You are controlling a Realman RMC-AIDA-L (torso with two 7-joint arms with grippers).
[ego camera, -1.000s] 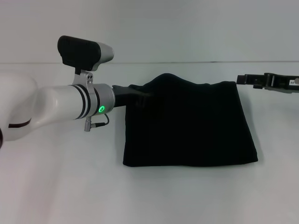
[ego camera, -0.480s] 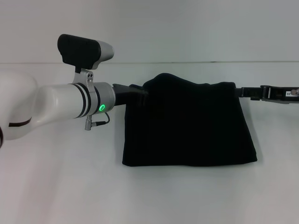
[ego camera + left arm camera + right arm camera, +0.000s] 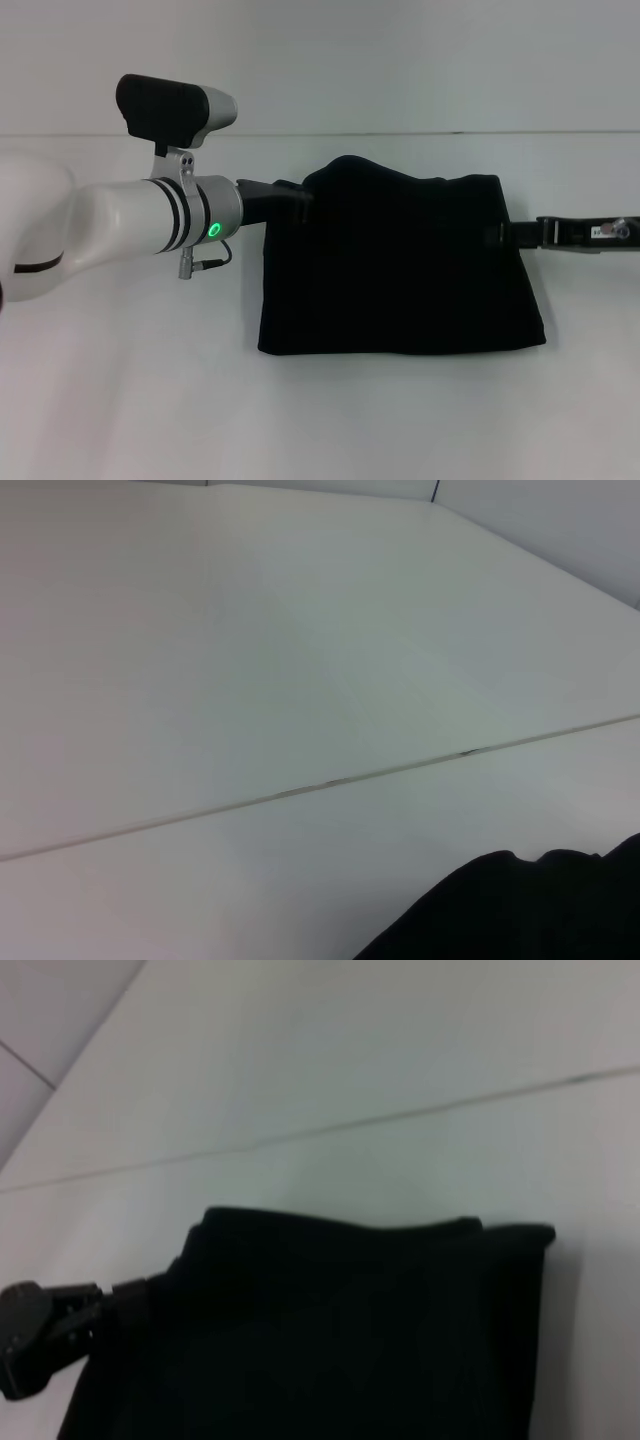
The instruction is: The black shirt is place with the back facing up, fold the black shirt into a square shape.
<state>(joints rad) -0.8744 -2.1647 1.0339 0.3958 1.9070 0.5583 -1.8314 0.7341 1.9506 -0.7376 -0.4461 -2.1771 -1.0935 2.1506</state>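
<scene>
Black shirt [image 3: 400,265] is laid out near the middle of the tabletop [image 3: 120,400], already folded into a compact, nearly square block; its near edge is straight, while its far edge rises in a soft hump toward the left corner. No lettering is seen on the exposed cloth.

The left arm reaches across from the left side of the tabletop, and the left gripper [image 3: 300,200] is pressed into the shirt's far left corner. Its fingertips are lost against the dark cloth, so whether fabric is pinched cannot be told. The right gripper [image 3: 500,235] is brought in low from the right side and meets the shirt's right edge about halfway along; its finger state cannot be told either.

The step in hand is judged to be a last fold or squaring-up. For this to be done well, both edges should be gripped through all layers, so that no inner layer is left behind, and both sides should be lifted and carried together at an even height. The hump at the far edge should be flattened before release, and the cloth set down without dragging.
</scene>
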